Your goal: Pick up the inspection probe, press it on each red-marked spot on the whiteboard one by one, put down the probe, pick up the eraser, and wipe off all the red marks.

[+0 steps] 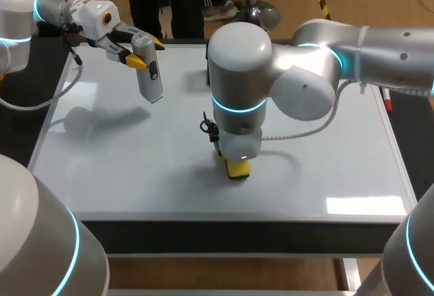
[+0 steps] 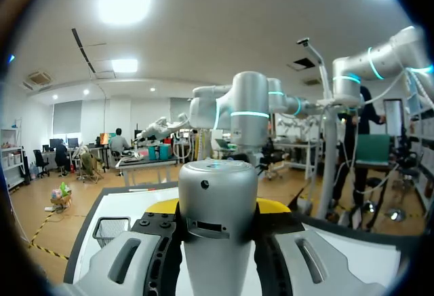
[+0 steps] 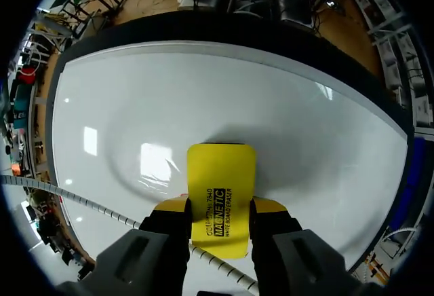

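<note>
The silver-grey inspection probe hangs tilted in the air over the far left of the whiteboard, and my left gripper is shut on its upper end. In the left wrist view the probe fills the gap between the yellow fingertips. My right gripper points straight down near the board's middle, shut on the yellow eraser, which rests on the board. From the right wrist the eraser lies flat on the white surface between the fingers. No red marks show on the board.
A red pen lies beside the board's right edge. A thin dark object stands at the far edge, partly hidden behind my right arm's big wrist. The board's dark front rim is near me.
</note>
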`<state>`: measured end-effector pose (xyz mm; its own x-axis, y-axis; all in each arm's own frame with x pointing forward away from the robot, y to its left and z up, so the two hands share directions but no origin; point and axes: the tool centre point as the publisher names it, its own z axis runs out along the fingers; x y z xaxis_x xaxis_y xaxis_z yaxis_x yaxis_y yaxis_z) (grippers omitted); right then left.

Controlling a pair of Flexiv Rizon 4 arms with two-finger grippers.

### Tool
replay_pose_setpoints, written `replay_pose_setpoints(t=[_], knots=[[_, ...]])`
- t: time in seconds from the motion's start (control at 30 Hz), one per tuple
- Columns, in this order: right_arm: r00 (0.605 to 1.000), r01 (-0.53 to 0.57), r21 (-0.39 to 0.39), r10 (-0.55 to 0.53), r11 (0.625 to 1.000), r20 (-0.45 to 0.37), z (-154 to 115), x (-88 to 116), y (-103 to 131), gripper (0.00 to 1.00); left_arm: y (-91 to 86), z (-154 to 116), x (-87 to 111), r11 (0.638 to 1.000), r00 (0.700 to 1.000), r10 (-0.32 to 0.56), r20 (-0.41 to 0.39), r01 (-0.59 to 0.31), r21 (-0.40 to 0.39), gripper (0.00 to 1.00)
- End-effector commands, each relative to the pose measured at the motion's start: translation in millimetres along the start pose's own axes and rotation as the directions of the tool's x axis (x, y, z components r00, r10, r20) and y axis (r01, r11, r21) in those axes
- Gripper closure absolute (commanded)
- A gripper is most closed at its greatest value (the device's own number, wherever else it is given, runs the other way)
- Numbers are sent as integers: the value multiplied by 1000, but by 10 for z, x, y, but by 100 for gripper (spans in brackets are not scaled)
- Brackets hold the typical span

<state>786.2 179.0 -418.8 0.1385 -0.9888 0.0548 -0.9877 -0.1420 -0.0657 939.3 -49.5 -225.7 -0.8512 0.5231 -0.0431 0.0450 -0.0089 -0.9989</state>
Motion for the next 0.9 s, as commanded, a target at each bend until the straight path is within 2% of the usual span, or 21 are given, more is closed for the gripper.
replay_pose_setpoints(t=[0.03,0.2,0.7,0.9], knots=[[1000,0,-6,0,1000,-10,30,36,-27,100,-17,9,3,1000,1000,-1,1,1,-2,100],[999,-10,-16,10,1000,-34,87,160,-18,100,-17,9,3,1000,1000,-1,1,1,-2,100],[989,-128,-34,124,991,-84,190,739,-78,100,-17,9,3,1000,1000,-1,1,1,-2,100],[986,-146,-35,143,989,-88,172,840,-86,100,-17,9,3,1000,1000,-1,1,1,-2,100]])
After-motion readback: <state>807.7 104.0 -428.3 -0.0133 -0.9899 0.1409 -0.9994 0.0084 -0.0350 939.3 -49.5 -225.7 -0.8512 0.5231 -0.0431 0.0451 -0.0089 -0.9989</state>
